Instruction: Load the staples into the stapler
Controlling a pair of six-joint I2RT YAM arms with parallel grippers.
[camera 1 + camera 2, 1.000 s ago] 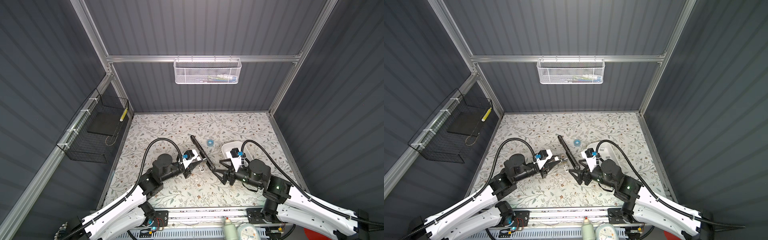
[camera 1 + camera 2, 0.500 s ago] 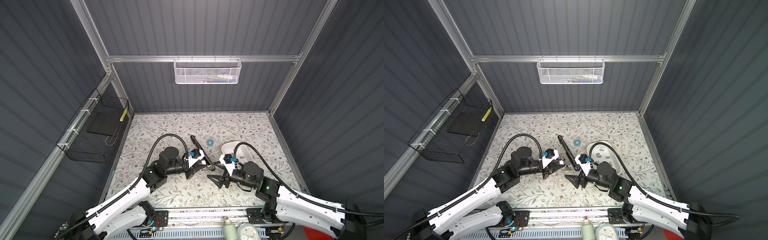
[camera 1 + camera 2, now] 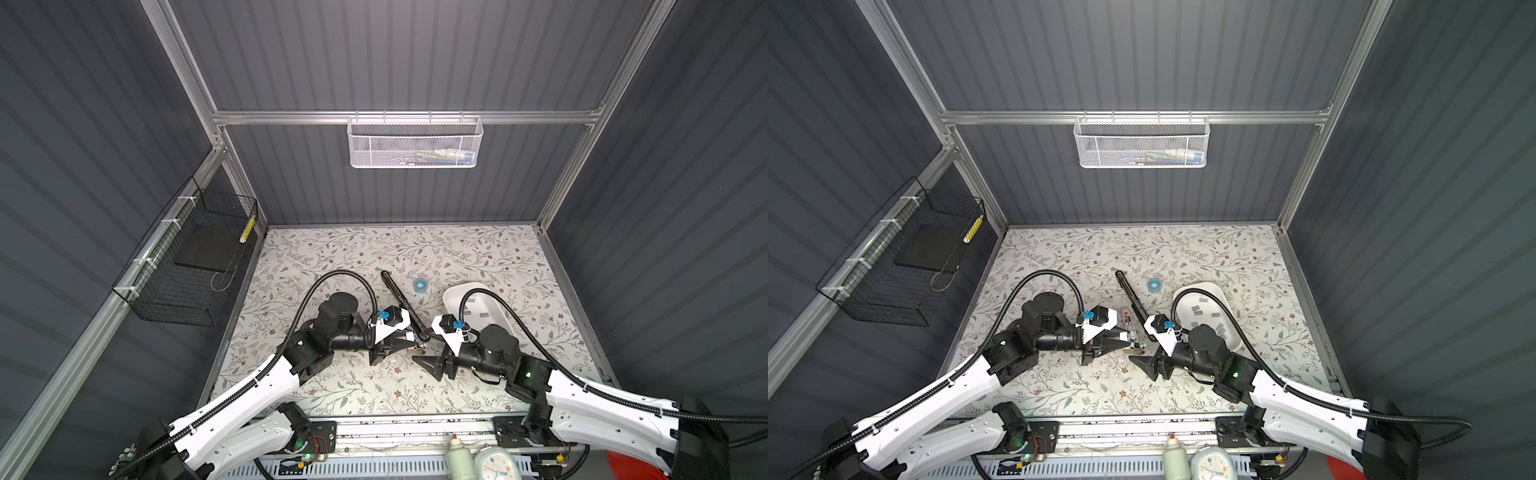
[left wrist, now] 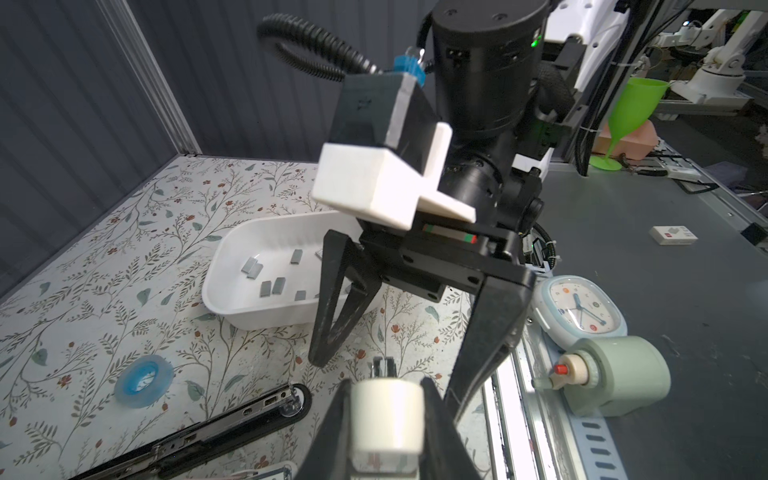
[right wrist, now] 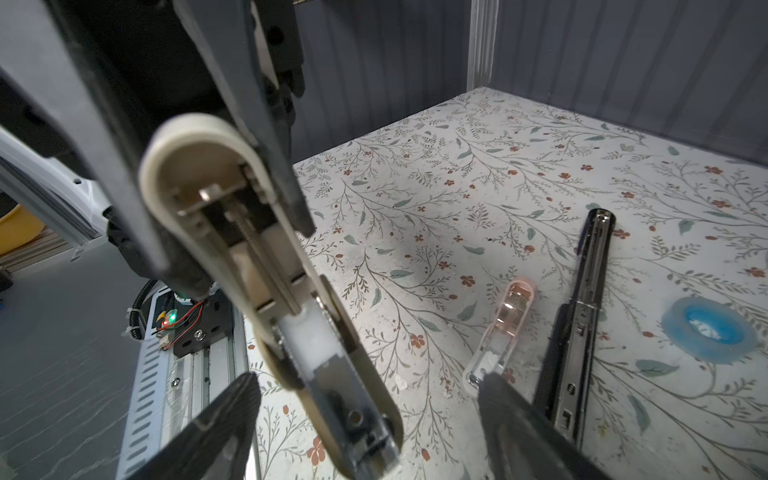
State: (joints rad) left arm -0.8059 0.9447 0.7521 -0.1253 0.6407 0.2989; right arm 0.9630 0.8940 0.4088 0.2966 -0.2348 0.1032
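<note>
My left gripper (image 4: 386, 432) is shut on a cream stapler (image 5: 232, 208) and holds it above the table with its magazine swung open. My right gripper (image 5: 368, 382) stands open, its fingers wide on either side of that stapler's lower end without touching it; both top views show the two grippers (image 3: 409, 338) (image 3: 422, 348) tip to tip. A black stapler (image 3: 399, 295) lies opened flat on the table behind them. The staples (image 4: 266, 286), several small grey strips, lie in a white tray (image 4: 257, 320).
A small pink stapler (image 5: 503, 328) lies beside the black stapler (image 5: 582, 316). A blue tape roll (image 3: 420, 285) sits just beyond, left of the tray (image 3: 478, 286). A clock (image 4: 582, 307) and a green bottle (image 4: 615, 378) stand on the front rail. Wire baskets hang on the left and back walls.
My left gripper has moved back a little towards me, still holding the cream stapler. My right gripper has moved left towards it, and its open fingers now straddle the stapler's end.
</note>
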